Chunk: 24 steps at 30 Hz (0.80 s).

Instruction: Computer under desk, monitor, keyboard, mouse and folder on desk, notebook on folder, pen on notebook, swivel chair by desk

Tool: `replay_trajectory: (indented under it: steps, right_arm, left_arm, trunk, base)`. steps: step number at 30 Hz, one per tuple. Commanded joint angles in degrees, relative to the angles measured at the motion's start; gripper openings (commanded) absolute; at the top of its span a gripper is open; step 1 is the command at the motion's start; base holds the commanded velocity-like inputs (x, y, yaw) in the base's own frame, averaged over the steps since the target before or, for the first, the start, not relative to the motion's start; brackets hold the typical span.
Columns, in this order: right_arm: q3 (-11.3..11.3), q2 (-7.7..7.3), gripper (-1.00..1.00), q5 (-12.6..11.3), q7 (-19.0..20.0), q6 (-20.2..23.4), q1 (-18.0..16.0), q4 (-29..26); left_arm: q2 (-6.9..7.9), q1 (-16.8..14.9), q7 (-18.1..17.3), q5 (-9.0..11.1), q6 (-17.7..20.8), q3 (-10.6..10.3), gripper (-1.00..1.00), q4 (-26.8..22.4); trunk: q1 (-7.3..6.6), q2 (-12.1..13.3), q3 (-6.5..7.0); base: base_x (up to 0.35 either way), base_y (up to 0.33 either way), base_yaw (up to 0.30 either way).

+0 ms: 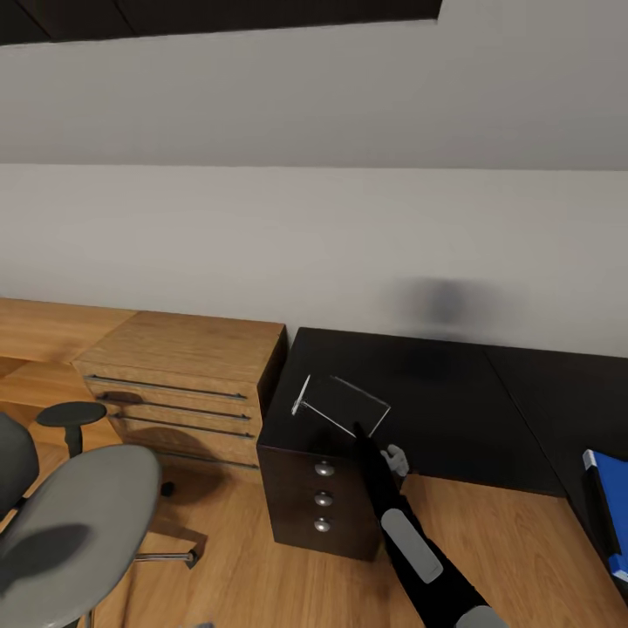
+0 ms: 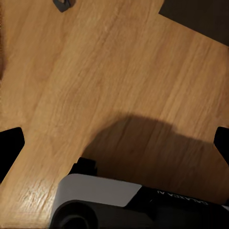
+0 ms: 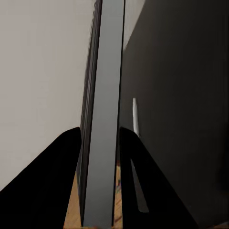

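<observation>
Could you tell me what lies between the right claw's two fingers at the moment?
The notebook, held edge-on in the right claw, seen in the right wrist view.

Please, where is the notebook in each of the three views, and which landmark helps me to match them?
Head view: the notebook is at centre, held tilted above the desk's left end by the right pincer.
Right wrist view: edge-on grey slab between the pincer's fingers.
Left wrist view: faces the wood floor.
Shared landmark: the glossy black desk top.
</observation>
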Motion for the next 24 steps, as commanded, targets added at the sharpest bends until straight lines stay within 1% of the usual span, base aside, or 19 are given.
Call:
replay_trajectory:
  steps: [1,2,4,5,6,8,9,10,11,12,13,14,17,23,24]
  right_arm:
    - [-0.19,-0.72,-1.0,-1.5,-0.1,-0.32,-0.02,-0.61]
    - [-2.8,-3.02,-1.0,-4.34,-2.54,-0.32,0.02,-2.94]
    - [-4.36,-4.62,-1.0,-5.28,-4.6,-0.32,0.03,-4.39]
    - [-5.82,-5.9,-1.0,-5.86,-5.89,-0.28,0.03,-5.29]
    - [-6.4,-6.3,-1.0,-6.12,-6.21,-0.27,0.03,-5.57]
    - [-8.92,-7.69,-1.0,-7.2,-7.02,-0.16,0.03,-6.51]
    - [-10.84,-8.46,-1.0,-7.96,-7.36,-0.02,0.03,-6.9]
    - [-11.47,-8.7,-1.0,-8.15,-7.47,0.02,0.03,-7.01]
    - [-12.67,-9.16,-1.0,-8.46,-7.77,0.07,0.03,-7.13]
    - [-13.27,-9.35,-1.0,-8.57,-7.98,0.1,0.03,-7.17]
    - [-14.42,-9.62,-1.0,-8.72,-8.5,0.14,0.03,-7.22]
    - [-14.99,-9.74,-1.0,-8.78,-8.79,0.15,0.03,-7.24]
    - [-17.88,-10.07,-1.0,-8.94,-9.98,0.24,0.03,-7.33]
    - [-20.41,-10.18,-1.0,-8.95,-10.65,0.28,0.03,-7.33]
    - [-21.23,-10.19,-1.0,-8.95,-10.91,0.3,0.03,-7.32]
  left_arm:
    - [0.04,0.01,0.47,0.59,0.21,-0.13,1.0,0.2]
    - [-0.02,0.01,0.47,0.52,0.21,-0.19,1.0,0.7]
    - [-0.08,0.02,0.47,0.11,0.21,-0.21,1.0,0.95]
    - [-0.12,0.03,0.47,-0.68,0.21,-0.21,1.0,1.31]
    - [-0.16,0.03,0.47,-0.99,0.21,-0.22,1.0,1.4]
    - [-0.23,0.02,0.47,-2.01,0.21,-0.22,1.0,1.62]
    - [-0.26,0.02,0.47,-2.38,0.21,-0.22,1.0,1.74]
    - [-0.26,0.02,0.47,-2.48,0.21,-0.22,1.0,1.76]
    - [-0.27,0.03,0.47,-2.58,0.21,-0.22,1.0,1.8]
    - [-0.28,0.03,0.47,-2.62,0.21,-0.22,1.0,1.81]
    - [-0.28,0.03,0.47,-2.67,0.21,-0.22,1.0,1.83]
    - [-0.28,0.03,0.47,-2.69,0.21,-0.22,1.0,1.83]
    - [-0.29,0.02,0.47,-2.75,0.21,-0.22,1.0,1.85]
    - [-0.29,0.03,0.47,-2.8,0.21,-0.22,1.0,1.86]
    - [-0.29,0.03,0.47,-2.79,0.21,-0.2,1.0,1.86]
  trunk:
    - [0.01,-0.03,-0.05]
    - [0.01,-0.03,-0.05]
    - [0.01,-0.03,-0.05]
    - [0.01,-0.03,-0.05]
    - [0.01,-0.03,-0.05]
    - [0.01,-0.03,-0.05]
    - [0.01,-0.03,-0.05]
    - [0.01,-0.03,-0.05]
    - [0.01,-0.03,-0.05]
    - [0.01,-0.03,-0.05]
    - [0.01,-0.03,-0.05]
    - [0.01,-0.03,-0.05]
    - [0.01,-0.03,-0.05]
    - [0.01,-0.03,-0.05]
    - [0.01,-0.03,-0.05]
  base:
    - [0.0,0.0,0.0]
    - [0.0,0.0,-0.052]
    - [0.0,0.0,-0.139]
    - [0.0,0.0,-0.215]
    - [0.0,0.0,-0.226]
    - [0.0,0.0,-0.245]
    - [0.0,0.0,-0.258]
    - [0.0,0.0,-0.259]
    - [0.0,0.0,-0.262]
    - [0.0,0.0,-0.263]
    - [0.0,0.0,-0.264]
    - [0.0,0.0,-0.265]
    - [0.0,0.0,-0.266]
    - [0.0,0.0,-0.267]
    - [0.0,0.0,-0.267]
